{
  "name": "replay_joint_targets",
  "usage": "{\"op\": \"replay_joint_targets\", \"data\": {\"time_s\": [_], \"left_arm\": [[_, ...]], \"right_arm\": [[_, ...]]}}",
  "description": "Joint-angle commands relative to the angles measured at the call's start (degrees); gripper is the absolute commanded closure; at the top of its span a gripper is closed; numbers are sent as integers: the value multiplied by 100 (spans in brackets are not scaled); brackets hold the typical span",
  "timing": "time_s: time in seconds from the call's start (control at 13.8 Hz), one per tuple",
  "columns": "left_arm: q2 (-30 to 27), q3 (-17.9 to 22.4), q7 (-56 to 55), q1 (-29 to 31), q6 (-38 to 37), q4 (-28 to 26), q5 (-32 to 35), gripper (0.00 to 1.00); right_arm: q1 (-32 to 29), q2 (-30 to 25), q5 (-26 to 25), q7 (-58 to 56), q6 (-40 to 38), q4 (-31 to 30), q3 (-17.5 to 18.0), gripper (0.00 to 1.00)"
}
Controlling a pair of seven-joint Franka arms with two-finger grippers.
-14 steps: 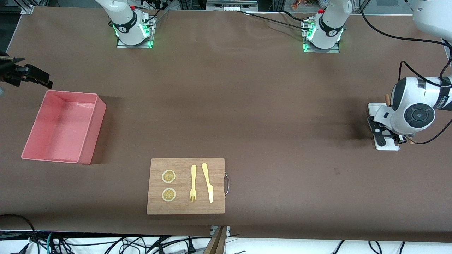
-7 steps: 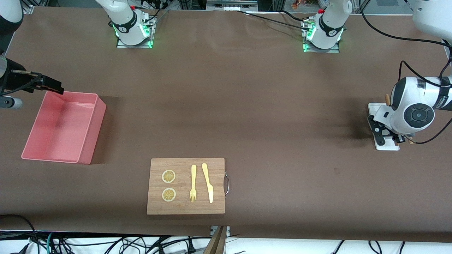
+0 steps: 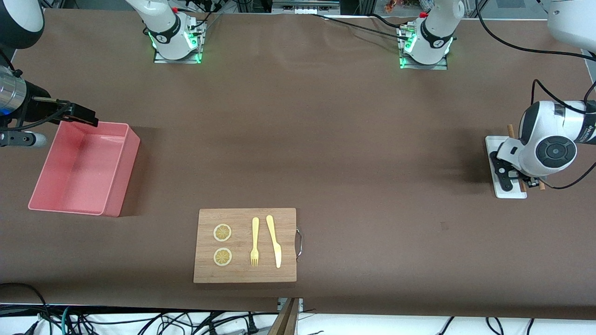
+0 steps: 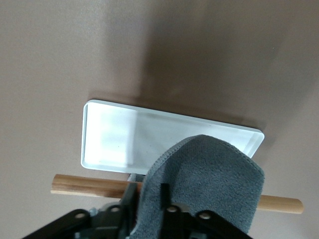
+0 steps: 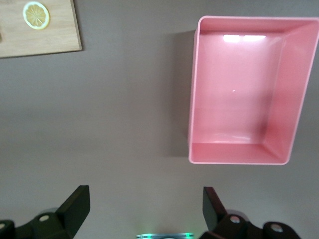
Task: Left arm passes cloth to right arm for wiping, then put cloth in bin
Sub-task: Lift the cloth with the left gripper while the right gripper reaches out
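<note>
Left wrist view: the left gripper [image 4: 164, 219] has its fingers pinching the grey cloth [image 4: 204, 179] above the white tray [image 4: 114, 139] and a wooden stick [image 4: 89, 185] at the left arm's end of the surface. Right gripper [image 5: 144, 211], fingers spread wide, hangs over the surface just beside the pink bin [image 5: 239, 89], whose rim sits at its one o'clock

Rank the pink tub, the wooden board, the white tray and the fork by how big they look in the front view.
1. Pink tub and wooden board: too alike to rank.
2. White tray, partly covered by the left arm.
3. Fork, smallest.
</note>
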Motion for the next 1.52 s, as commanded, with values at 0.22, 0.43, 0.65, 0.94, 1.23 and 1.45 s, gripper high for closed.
{"op": "replay_joint_targets", "data": {"time_s": [0.22,0.43,0.65,0.94,1.23,1.45], "left_arm": [[-360,-406,91,-30,-871,327,-136,100],[-352,-1081,30,-57,-1663,837,-313,100],[-325,-1514,-426,-83,-2505,1556,-1494,100],[-343,-1576,-1322,-329,-2974,2138,-3235,100],[-334,-1786,-2752,-417,-3019,2279,-5143,100],[-177,-1954,-4623,-1065,-3009,2910,-5367,100]], "right_arm": [[-5,-29,144,517,47,-62,261,0],[4,-20,135,1326,74,-53,604,0],[4,50,405,1592,153,-53,754,0],[126,147,768,2162,320,-62,772,0],[162,243,812,2908,661,-62,1113,0],[171,392,821,3734,1215,-62,1474,0]]}}
